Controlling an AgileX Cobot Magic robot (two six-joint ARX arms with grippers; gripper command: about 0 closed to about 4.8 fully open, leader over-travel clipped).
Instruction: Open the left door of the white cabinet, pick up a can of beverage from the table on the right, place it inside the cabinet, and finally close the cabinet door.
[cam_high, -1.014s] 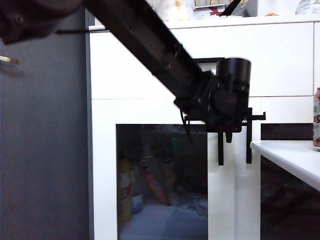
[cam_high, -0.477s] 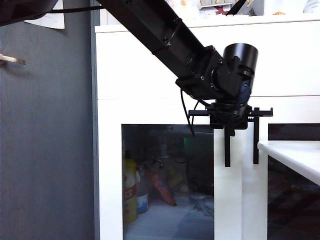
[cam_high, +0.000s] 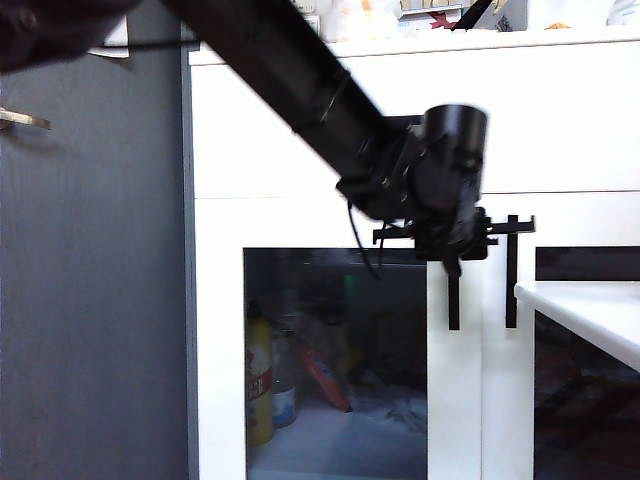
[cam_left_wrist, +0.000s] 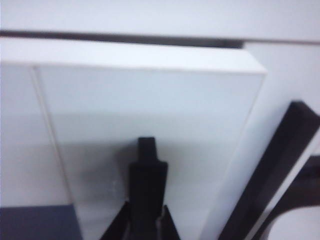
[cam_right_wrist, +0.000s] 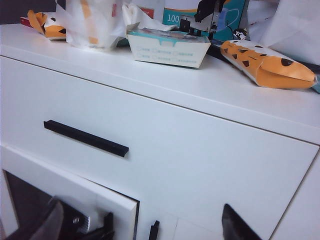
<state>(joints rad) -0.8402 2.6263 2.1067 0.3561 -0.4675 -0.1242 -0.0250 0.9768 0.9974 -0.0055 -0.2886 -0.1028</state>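
Left door (cam_high: 340, 360) handle clenched in left hand (cam_high: 452, 262), right hand (cam_right_wrist: 142, 225) released, wrist-view only

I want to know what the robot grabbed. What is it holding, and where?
The left tool grips the left door's black bar handle near its top. The right tool holds nothing.

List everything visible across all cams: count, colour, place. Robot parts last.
white cabinet: 1, white, fills the exterior view
drawer handle: 1, black, horizontal on the drawer front
left door: 1, white frame, dark glass, under the drawer, slightly ajar
left door handle: 1, black, vertical
right door handle: 1, black, vertical, beside it
table: 1, white, right edge of the exterior view
yellow bottle: 1, behind the left glass
paper box: 1, white and teal, on the cabinet top
orange spotted package: 1, on the cabinet top
left pincer: shut on the left door handle
right pincer: open, before the drawer
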